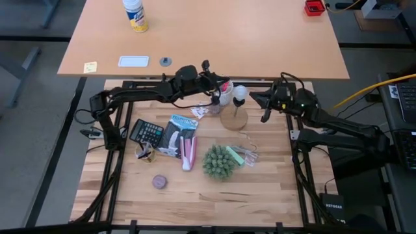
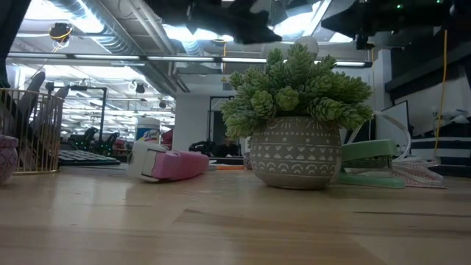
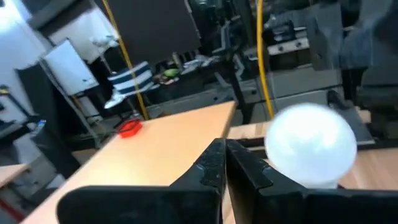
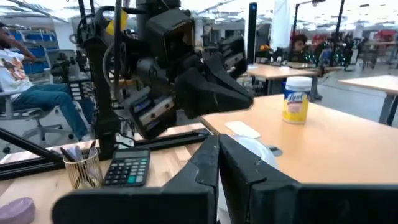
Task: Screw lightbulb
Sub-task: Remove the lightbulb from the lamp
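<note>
So the lightbulb is sitting upright over the wooden disc at the far middle. My left gripper and right gripper are both pinched closed, holding nothing, flanking it. I'm thinking any sideways bump tips it.

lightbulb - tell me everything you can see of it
The lightbulb is small, white and frosted, with a rounded, pear-like globe that looks like matte glass. In the high view it stands at the far middle of the wooden table, over the round wooden disc, between the two claws. The left wrist view shows its globe close beside the shut left claw. Its screw base is hidden, so I cannot tell how far it is seated.
</note>
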Robot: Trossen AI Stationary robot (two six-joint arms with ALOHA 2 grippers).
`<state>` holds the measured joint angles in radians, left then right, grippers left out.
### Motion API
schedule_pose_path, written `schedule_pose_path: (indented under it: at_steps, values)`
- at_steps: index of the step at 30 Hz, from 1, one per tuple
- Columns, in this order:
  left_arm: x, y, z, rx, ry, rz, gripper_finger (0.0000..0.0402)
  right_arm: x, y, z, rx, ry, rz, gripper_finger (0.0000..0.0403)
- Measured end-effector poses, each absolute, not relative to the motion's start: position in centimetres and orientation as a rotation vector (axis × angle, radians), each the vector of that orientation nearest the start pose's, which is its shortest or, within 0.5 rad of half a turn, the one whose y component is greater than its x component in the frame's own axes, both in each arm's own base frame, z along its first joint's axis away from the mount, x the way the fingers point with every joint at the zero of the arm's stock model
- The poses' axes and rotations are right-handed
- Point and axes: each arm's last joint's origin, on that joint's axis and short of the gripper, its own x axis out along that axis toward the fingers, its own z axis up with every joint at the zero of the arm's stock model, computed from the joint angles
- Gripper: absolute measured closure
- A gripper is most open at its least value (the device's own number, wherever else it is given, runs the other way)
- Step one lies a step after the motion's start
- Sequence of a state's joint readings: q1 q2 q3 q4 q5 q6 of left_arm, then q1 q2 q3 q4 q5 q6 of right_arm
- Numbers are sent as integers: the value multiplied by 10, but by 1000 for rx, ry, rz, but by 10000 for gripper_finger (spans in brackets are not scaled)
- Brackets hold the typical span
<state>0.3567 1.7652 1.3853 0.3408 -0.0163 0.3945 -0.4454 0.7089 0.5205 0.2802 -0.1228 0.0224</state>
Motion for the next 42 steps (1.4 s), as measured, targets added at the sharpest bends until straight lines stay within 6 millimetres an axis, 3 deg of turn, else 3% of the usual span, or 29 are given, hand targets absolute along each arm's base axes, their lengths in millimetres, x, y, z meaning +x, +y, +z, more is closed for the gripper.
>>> schedule_pose_path:
  at_steps: [5, 18, 26, 33, 42]
  values:
    - [402, 152, 306, 365, 90, 328, 396, 158, -73, 293, 8, -62, -374, 386]
    - [410, 142, 296, 358, 103, 222, 396, 170, -81, 280, 26, 13, -439, 386]
    - [414, 131, 295, 344, 119, 186, 396, 171, -84, 279, 25, 16, -516, 386]
    - [420, 109, 287, 340, 170, 100, 396, 172, -86, 276, 3, 37, -552, 386]
    - [423, 91, 292, 380, 144, 105, 396, 176, -88, 275, -46, 38, -567, 386]
